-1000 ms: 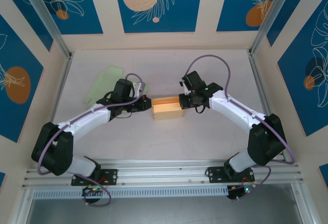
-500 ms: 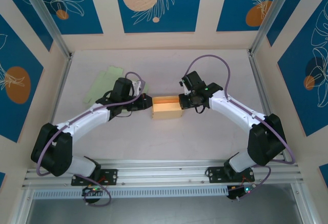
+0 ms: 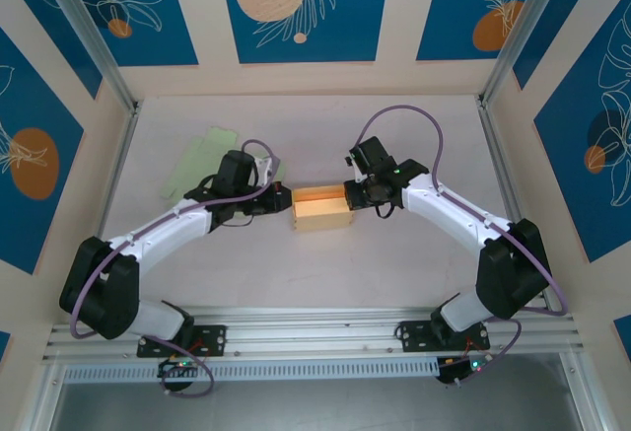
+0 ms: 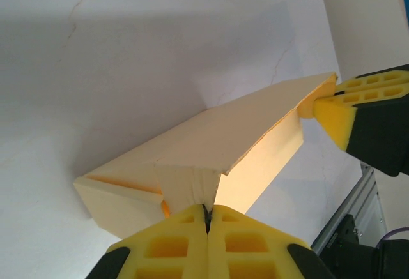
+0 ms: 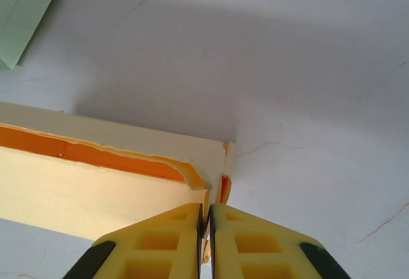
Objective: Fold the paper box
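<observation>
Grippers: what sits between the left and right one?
The paper box, seen from the top camera; the left gripper and right gripper each pinch one end.

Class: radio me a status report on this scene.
Left end effector shut on paper box, left end. Right end effector shut on its right end. Green sheet lies apart.

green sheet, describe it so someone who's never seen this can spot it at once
Start at the pale table and go to its far left part. The green sheet lies flat there, partly hidden by the left arm. Unlike the yellow box gripped mid-table by the left end effector and right end effector, it is pale green, flat and unheld.
</observation>
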Motion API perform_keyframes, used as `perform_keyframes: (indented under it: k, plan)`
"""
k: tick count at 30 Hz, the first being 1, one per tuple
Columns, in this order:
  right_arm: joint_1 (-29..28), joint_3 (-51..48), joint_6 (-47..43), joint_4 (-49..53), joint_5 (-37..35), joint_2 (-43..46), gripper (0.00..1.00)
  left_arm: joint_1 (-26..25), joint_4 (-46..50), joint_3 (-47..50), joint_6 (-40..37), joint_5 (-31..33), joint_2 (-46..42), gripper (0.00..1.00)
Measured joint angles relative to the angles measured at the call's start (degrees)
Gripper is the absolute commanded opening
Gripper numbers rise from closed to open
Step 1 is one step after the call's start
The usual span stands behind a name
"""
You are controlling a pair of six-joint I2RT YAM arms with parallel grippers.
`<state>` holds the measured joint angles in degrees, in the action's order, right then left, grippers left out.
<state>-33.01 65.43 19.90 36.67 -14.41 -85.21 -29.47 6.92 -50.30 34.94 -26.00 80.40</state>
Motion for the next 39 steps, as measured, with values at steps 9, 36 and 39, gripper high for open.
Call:
perform_keyframes:
  k: [9, 36, 39]
  plan:
    - [0.0, -0.6, 0.0, -0.7, 0.0, 0.0, 0.12, 0.0, -1.1, 2.2, -1.2, 0.7, 0.0, 0.05]
    - [-0.4, -10.9, 0.5, -10.4, -1.3, 6.7, 0.04, -3.0, -1.9, 7.4, -4.3, 4.7, -2.6, 0.61]
    - [-0.4, -11.6, 0.7, -11.4, -1.5, 6.9, 0.04, -3.0, -1.8, 7.7, -3.9, 5.2, -5.5, 0.68]
